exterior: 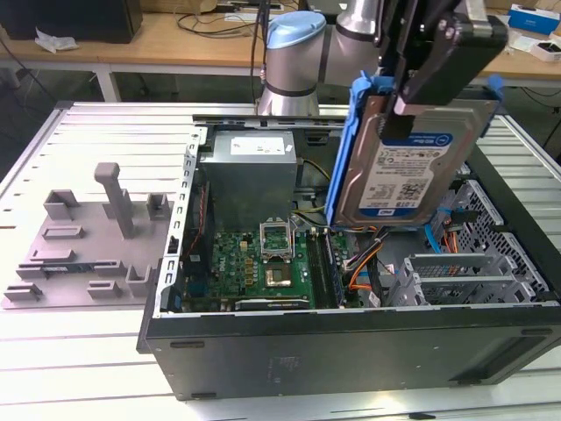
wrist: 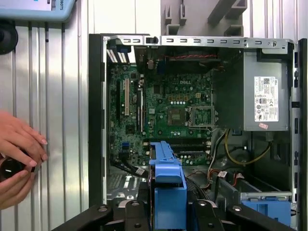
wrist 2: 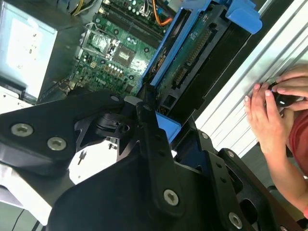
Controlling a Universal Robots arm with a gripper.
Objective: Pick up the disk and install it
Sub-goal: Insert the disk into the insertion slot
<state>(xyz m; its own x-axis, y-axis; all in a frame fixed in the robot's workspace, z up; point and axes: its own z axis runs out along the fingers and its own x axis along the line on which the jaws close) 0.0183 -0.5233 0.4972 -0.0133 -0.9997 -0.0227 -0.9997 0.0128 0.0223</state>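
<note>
Ribbed metal tabletop (exterior: 79, 132) with an open PC case (exterior: 351, 355) lying on its side, so here's where things stand. Closest in the exterior view is the case's dark wall. Past that is the green motherboard (exterior: 263, 263) and, toward the exterior view's right, the metal drive cage (exterior: 456, 276) with orange cables (exterior: 358, 279) just beside it. Above that cage hangs the disk (exterior: 408, 175), nearly upright, label facing the camera, blue carrier (exterior: 344, 149) around it, touching nothing of the case. The hand (exterior: 405, 103) is clenched on its top edge. Behind sits the grey power supply (exterior: 250, 171). So I'd say pickup is done and the install is in hand, not finished. Seating it looks like it calls for squaring the carrier with the cage and keeping clear of those cables.
</note>
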